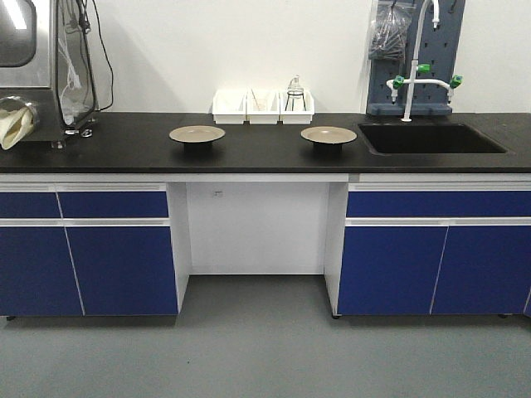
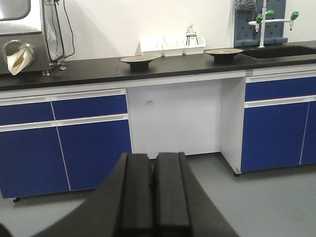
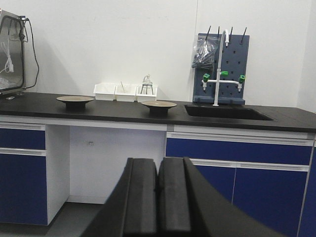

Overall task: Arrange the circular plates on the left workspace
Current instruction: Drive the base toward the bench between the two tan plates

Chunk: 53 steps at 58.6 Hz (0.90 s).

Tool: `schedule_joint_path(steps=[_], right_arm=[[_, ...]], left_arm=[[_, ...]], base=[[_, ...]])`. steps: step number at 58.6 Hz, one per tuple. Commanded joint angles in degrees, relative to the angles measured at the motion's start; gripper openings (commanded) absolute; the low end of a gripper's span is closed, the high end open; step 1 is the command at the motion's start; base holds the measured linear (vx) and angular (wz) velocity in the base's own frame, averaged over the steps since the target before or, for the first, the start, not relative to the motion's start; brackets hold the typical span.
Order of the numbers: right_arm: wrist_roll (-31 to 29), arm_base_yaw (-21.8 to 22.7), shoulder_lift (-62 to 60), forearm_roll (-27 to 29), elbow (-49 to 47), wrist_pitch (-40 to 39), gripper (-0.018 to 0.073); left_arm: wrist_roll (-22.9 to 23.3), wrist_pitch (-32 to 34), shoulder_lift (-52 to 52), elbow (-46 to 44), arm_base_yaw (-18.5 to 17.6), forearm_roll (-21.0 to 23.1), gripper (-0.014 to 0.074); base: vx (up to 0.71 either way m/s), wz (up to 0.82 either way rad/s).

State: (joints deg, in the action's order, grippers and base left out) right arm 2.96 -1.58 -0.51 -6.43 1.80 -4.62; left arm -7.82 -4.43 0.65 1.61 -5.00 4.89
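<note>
Two circular plates rest on the black benchtop (image 1: 124,145). One plate (image 1: 197,133) (image 2: 138,59) (image 3: 75,99) lies left of the white bins. The other plate (image 1: 328,134) (image 2: 223,51) (image 3: 159,104) lies just left of the sink. Both are beige on top with dark rims, and each appears to sit raised on a dark base. My left gripper (image 2: 153,160) is shut and empty, well short of the bench. My right gripper (image 3: 158,165) is likewise shut with nothing in it, far from both plates.
Three white bins (image 1: 263,107) stand at the back wall, one holding a glass flask (image 1: 295,92). A sunken sink (image 1: 430,138) with a tap (image 1: 412,75) and pegboard is at the right. Metal equipment (image 1: 37,58) fills the far left. Blue cabinets (image 1: 112,249) flank a knee gap.
</note>
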Motion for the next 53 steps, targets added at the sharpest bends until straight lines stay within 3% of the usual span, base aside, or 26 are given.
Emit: schedule_joint_path(steps=[1,53], right_arm=[[-0.24,0.17,-0.9,-0.49,0.28,-4.59,0.0],[-0.24,0.17,-0.9,-0.49,0.28,-4.59,0.0]], left_arm=[[0.53,4.43,0.86,0.67,-0.27,0.06,0.0002],[0.53,4.43,0.86,0.67,-0.27,0.06,0.0002]], base=[[0.0,0.0],[0.0,0.0]])
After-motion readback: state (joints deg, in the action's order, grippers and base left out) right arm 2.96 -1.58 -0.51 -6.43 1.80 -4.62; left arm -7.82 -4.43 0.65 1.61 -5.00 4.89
